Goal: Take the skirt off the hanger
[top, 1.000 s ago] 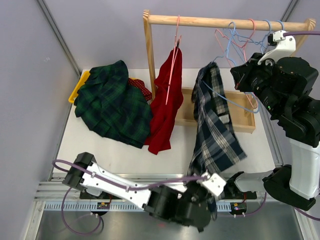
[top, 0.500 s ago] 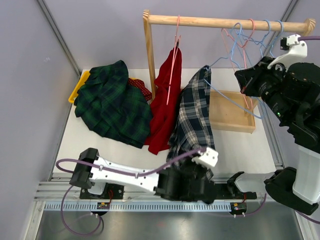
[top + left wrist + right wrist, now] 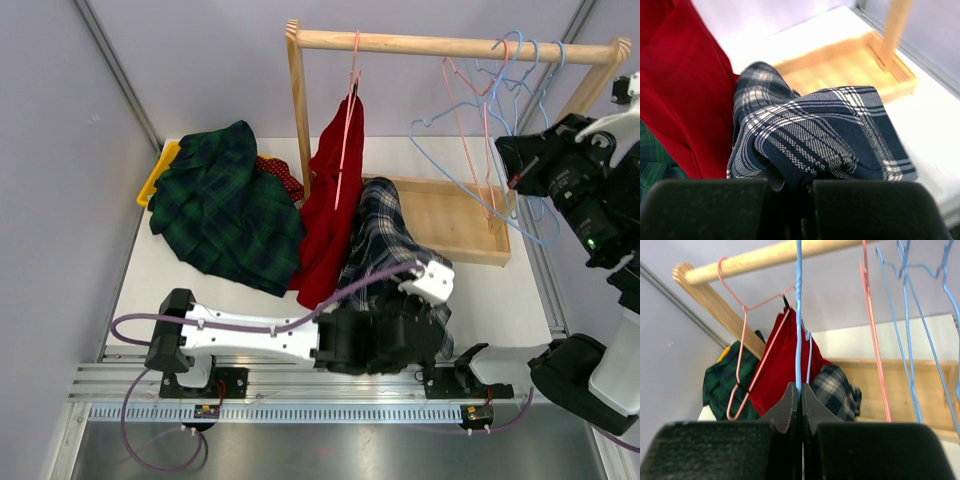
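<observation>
The navy plaid skirt (image 3: 385,235) is held bunched above the table, off the blue hanger (image 3: 452,178). My left gripper (image 3: 398,318) is shut on the skirt's near edge; in the left wrist view the cloth (image 3: 830,132) bulges out from between the closed jaws of the gripper (image 3: 797,187). My right gripper (image 3: 516,166) is shut on the blue hanger's wire (image 3: 799,335), which hangs empty from the wooden rail (image 3: 450,45). In the right wrist view the gripper (image 3: 800,390) pinches the wire, with the skirt (image 3: 837,390) below in my left gripper.
A red skirt (image 3: 335,200) hangs on a pink hanger just left of the plaid skirt. A green plaid pile (image 3: 225,205) lies at the back left. A wooden tray (image 3: 455,215) forms the rack's base. Several empty wire hangers (image 3: 525,70) hang at the rail's right end.
The plaid skirt slid off the blue hanger and sagged down as my left gripper pulled it. My right gripper moved right with the empty hanger.
</observation>
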